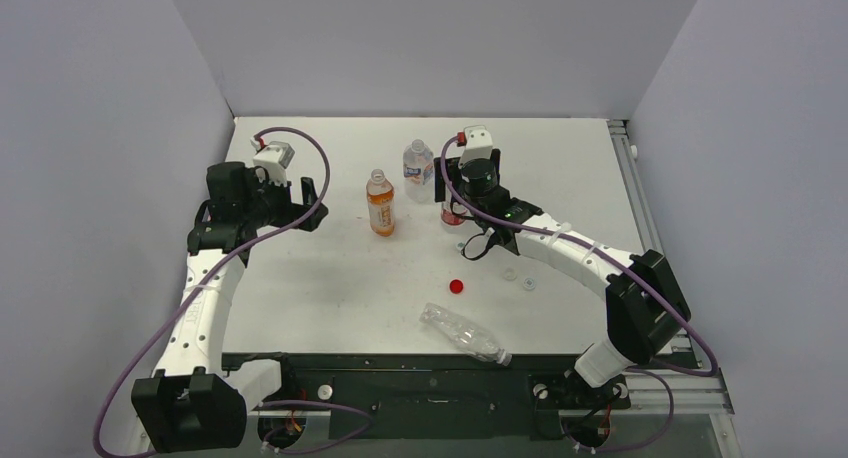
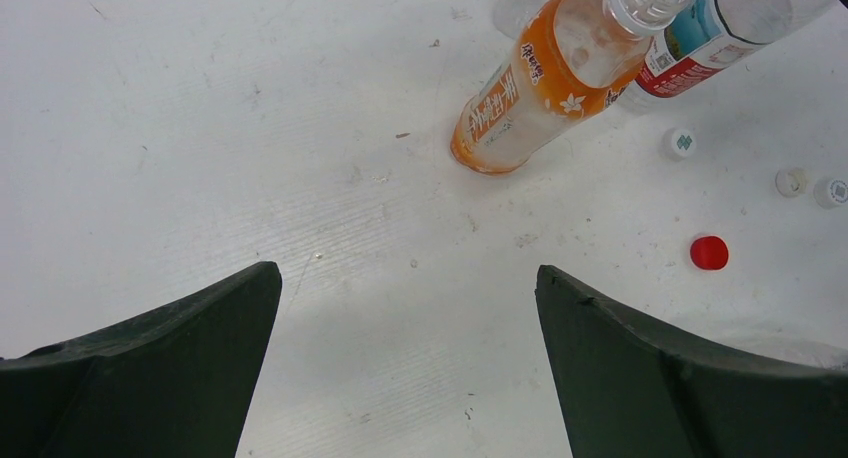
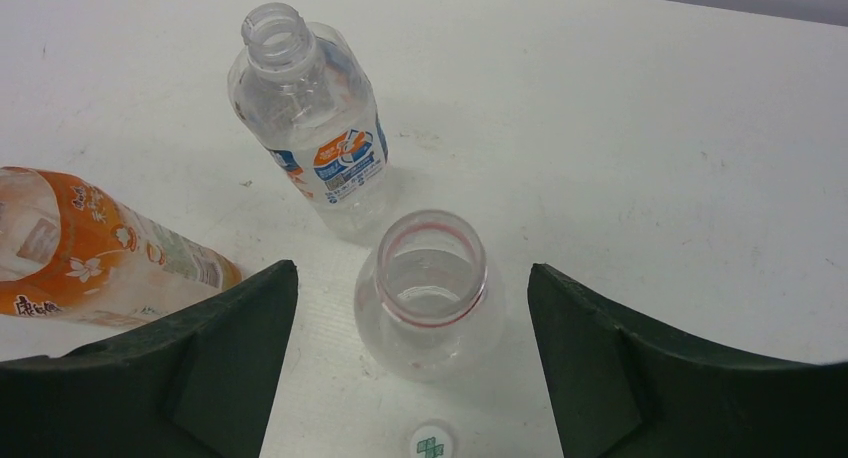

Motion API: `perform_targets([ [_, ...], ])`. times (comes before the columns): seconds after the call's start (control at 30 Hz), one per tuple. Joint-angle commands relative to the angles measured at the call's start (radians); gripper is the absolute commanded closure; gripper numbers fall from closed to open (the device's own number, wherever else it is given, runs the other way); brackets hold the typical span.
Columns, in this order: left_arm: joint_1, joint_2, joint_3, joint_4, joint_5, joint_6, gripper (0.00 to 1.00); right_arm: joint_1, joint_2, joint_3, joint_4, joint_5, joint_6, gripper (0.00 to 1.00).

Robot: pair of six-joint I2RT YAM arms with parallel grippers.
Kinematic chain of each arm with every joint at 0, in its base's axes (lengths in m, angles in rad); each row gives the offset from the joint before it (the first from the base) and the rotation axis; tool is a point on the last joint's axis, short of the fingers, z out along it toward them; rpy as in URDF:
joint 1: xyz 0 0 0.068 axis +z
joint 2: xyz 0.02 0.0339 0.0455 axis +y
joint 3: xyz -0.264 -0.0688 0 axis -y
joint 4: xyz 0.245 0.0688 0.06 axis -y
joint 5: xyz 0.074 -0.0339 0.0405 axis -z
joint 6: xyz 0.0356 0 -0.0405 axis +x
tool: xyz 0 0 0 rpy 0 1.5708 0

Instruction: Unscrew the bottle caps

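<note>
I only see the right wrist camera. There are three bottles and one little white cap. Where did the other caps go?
Observer: The red cap lies loose on the table, closer to the arms' bases than the standing bottles.
Operator: Are there more white ones?
Observer: Yes, two whitish caps lie just right of the red one.
Operator: Is there another bottle I can't see?
Observer: Yes, a clear fourth bottle lies on its side near the table's front edge.
</note>
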Motion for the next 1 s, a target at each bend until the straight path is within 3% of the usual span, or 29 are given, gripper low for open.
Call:
perform_targets([
  [0.0, 0.002, -0.024, 0.007, 0.062, 0.015, 0.007, 0.03, -0.010, -0.027, 0.041, 0.001, -0.008, -0.002, 0.20],
  [0.27, 0.001, -0.020, 0.013, 0.067, 0.020, 0.004, 0.04, -0.014, -0.068, 0.054, -0.031, -0.004, -0.006, 0.18],
  [0.47, 0.001, -0.010, -0.025, 0.158, -0.005, -0.023, 0.03, -0.060, -0.223, 0.010, -0.066, 0.033, 0.013, 0.17],
  [0.63, 0.003, 0.047, -0.097, 0.294, -0.037, -0.033, 0.03, -0.219, -0.402, -0.089, -0.097, 0.049, 0.077, 0.17],
  [0.73, 0.009, 0.097, -0.125, 0.366, -0.079, -0.033, 0.03, -0.342, -0.472, -0.133, -0.139, 0.200, 0.159, 0.16],
  [0.8, 0.017, 0.125, -0.176, 0.422, -0.089, -0.033, 0.03, -0.409, -0.515, -0.217, -0.074, 0.296, 0.175, 0.16],
  [0.9, 0.039, 0.146, -0.256, 0.538, -0.083, -0.033, 0.03, -0.472, -0.552, -0.440, 0.210, 0.395, 0.167, 0.16],
  [0.97, 0.049, 0.151, -0.318, 0.638, -0.089, -0.033, 0.03, -0.508, -0.555, -0.526, 0.310, 0.457, 0.162, 0.16],
])
